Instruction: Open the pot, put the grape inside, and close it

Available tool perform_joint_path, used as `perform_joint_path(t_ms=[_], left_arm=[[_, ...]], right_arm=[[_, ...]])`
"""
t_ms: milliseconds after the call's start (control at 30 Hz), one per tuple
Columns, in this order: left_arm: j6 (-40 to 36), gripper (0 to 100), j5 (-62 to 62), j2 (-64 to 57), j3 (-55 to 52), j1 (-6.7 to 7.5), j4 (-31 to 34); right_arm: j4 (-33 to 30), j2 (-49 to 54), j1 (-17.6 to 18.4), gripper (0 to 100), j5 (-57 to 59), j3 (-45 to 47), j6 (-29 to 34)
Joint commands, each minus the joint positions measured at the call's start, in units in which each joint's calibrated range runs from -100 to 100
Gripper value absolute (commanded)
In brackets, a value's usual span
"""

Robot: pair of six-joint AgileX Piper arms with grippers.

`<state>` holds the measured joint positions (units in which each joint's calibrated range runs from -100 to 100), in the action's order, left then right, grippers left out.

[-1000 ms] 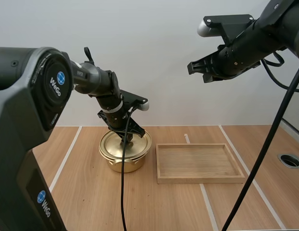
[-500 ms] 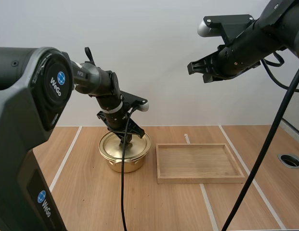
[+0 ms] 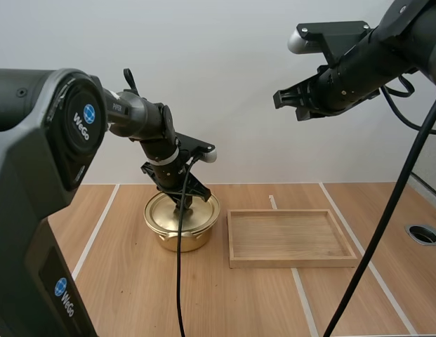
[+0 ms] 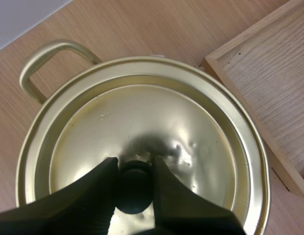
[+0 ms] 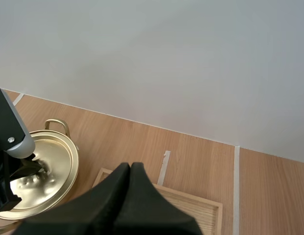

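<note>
Left wrist view looks straight down on the lid (image 4: 156, 127), and that settles the relation that matters. The knob (image 4: 133, 193) sits directly beneath my left gripper (image 4: 133, 166), between the two black fingers, whose ribbed inner faces press it from either side. I judge that claw to be closed on the knob, and the move ahead is to let go and rise away empty, leaving the lid on the pot.

In the high view the pot (image 3: 181, 235) stands on the table (image 3: 133, 295) a little left of centre in the lower half of the frame, and my left gripper (image 3: 184, 203) comes down onto its middle. My left arm is plainly the nearer one. My right gripper (image 3: 284, 98) hangs high in the upper right, well apart from the pot, and in its own wrist view the right gripper (image 5: 128, 169) has its fingers lying together as one dark wedge, closed on nothing.

The lid is thin, polished, brass-coloured metal, a shallow dome with stepped rings, seated flush in the pot's rim. It is round, so it has no long axis to line up with. A looped side handle (image 4: 44, 58) juts from the pot wall. The knob is small, dark and smooth, and I expect it could slip if the pull is not vertical. Just beside the pot lies the wooden tray (image 3: 291, 261), a shallow rectangle of pale grained wood with its long side running across the frame.
</note>
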<state>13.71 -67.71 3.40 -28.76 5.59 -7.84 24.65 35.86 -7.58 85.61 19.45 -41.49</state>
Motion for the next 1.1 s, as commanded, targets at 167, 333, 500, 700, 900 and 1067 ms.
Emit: perform_joint_path(t_ms=[167, 333, 500, 700, 900, 1067], left_arm=[[-0.57, 100, -1.89, 0.97, -0.28, 0.11, 0.90], [-0.57, 100, -1.89, 0.80, -0.28, 0.11, 0.90], [-0.57, 100, -2.41, -1.83, 0.59, 0.11, 0.90], [-0.69, 100, -11.07, -7.30, 7.84, 0.11, 0.90], [-0.97, 100, -16.28, -14.38, 17.71, 0.11, 0.96], [-0.97, 100, -16.44, -20.24, 23.71, 0.11, 1.30]], right_arm=[[0.30, 0.74, -0.22, 0, 0.80, -0.03, -1.12], [0.30, 0.74, -0.22, 0, 0.80, -0.03, -1.25], [0.30, 0.74, -0.22, 0, 0.80, -0.03, -1.25], [0.30, 0.74, -0.22, 0, 0.97, -0.03, -1.24], [0.30, 0.74, -0.22, 0, 1.49, -0.03, -1.24], [0.30, 0.74, -0.22, 0, 1.49, -0.03, -1.24]])
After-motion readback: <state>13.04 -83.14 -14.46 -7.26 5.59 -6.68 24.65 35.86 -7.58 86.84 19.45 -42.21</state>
